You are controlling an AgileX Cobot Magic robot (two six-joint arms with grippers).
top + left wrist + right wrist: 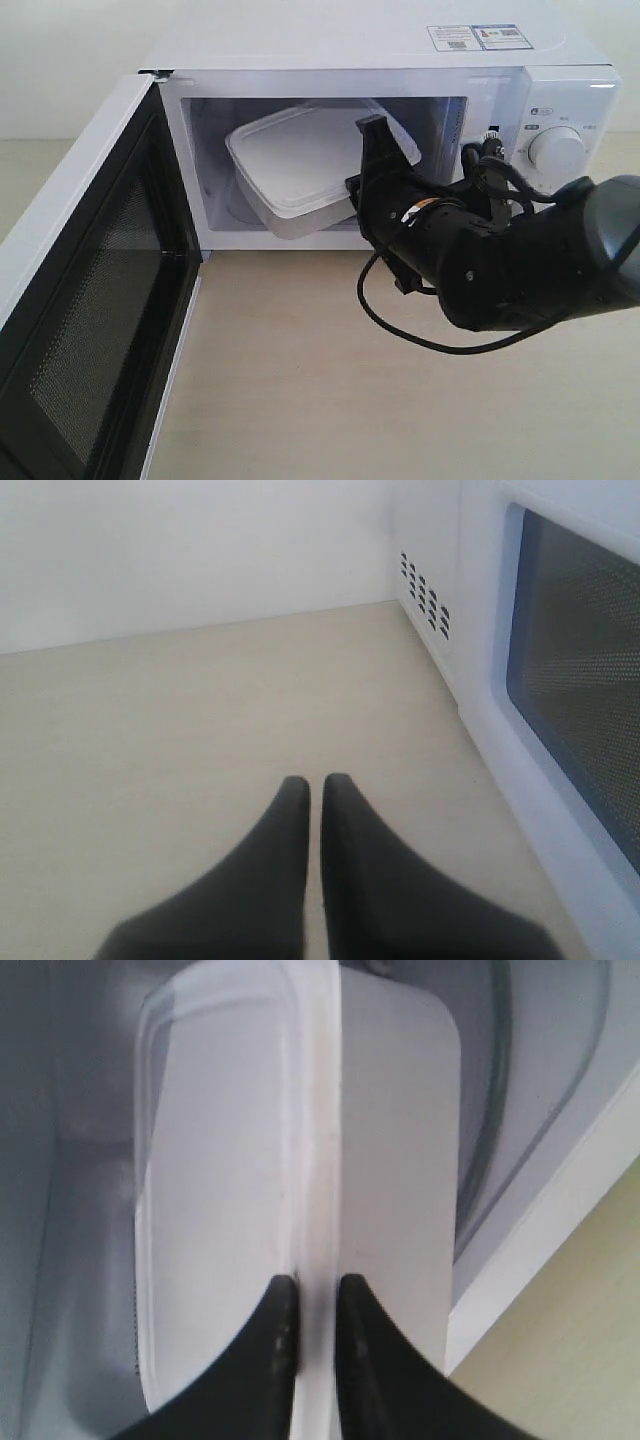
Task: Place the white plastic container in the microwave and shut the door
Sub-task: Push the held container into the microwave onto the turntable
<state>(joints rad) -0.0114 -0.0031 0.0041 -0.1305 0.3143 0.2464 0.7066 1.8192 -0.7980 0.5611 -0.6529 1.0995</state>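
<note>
"White plastic container [295,165]: report position," the operator says.

"Inside the cavity of the microwave [330,40], close to its front opening. It is tilted, with the lid facing up and outward and 1 long edge low near the cavity floor. Contact with the glass turntable [520,1090] cannot be confirmed, because the box hides that area."

"Status of the right gripper [312,1295]?"

"It extends into the microwave through the front opening. Its 2 fingertips are clamped on the rim of the white plastic container, 1 on each face of the rim. The rim runs straight out from between them."

"Status of the left gripper [315,785]?"

"Outside the microwave, beside its vented side wall and behind the outer face of the open door, low over the table [150,730]. Its fingers are drawn together with only a thin slit between them, and nothing is held."

"State of the door [90,300]?"

"Swung wide open on the side of the microwave away from the dial [557,150]. The black mesh inner face is exposed toward the exterior camera. The dark window shows in the left wrist view."
</note>
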